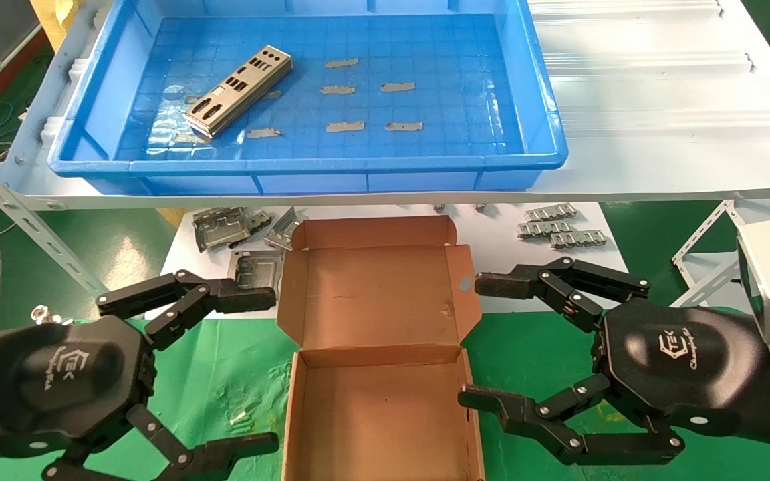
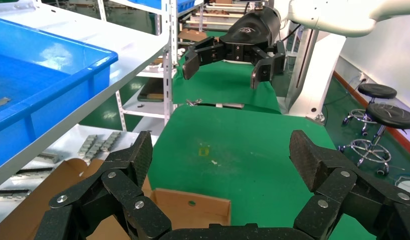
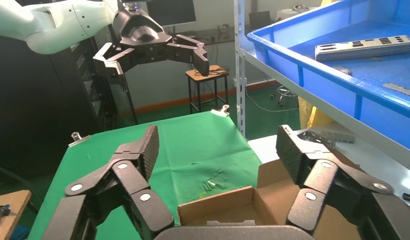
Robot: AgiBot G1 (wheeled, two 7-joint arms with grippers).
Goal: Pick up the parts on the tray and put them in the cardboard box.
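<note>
Green-covered desk, head view: the left end effector (image 1: 261, 366) and right end effector (image 1: 468, 341), both spread wide and empty, flank the open cardboard box (image 1: 378, 374). Ahead of the left one, the silver I/O plate (image 1: 238, 91) lies diagonally in the blue tray (image 1: 532, 87). Right wrist view: the plate (image 3: 364, 47) sits beyond and above.

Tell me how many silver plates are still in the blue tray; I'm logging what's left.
1. The silver plate lies diagonally in the left half of the blue tray, among small grey tape strips. The cardboard box looks empty. None seems hidden.
</note>
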